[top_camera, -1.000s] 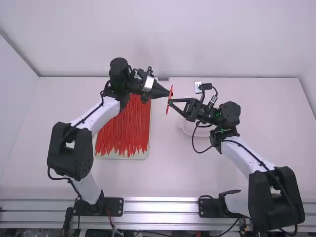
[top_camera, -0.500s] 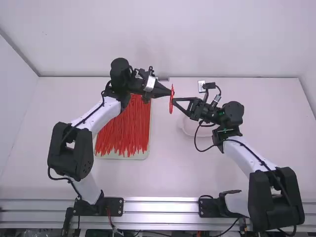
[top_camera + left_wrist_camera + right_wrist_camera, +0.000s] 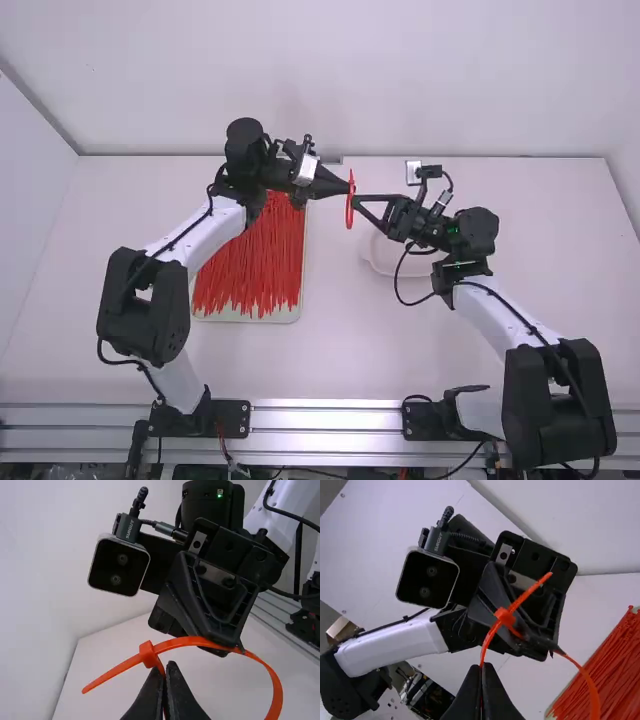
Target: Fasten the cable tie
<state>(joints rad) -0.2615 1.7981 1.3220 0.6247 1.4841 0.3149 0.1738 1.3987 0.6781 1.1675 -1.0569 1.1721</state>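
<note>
Left gripper pinches the orange cable tie at its square head, fingers pressed together on it. Right gripper faces it tip to tip, its fingers closed on the tie's strap. The tie hangs in the air between them, curved into a loop above the white table, just beside a tray heaped with red ties.

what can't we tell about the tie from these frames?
- High view: cable tie is too small, pinched between left gripper and right gripper; whether its head has locked is unreadable.
- Both wrist views: the loop's far part runs off the frame edge.
</note>
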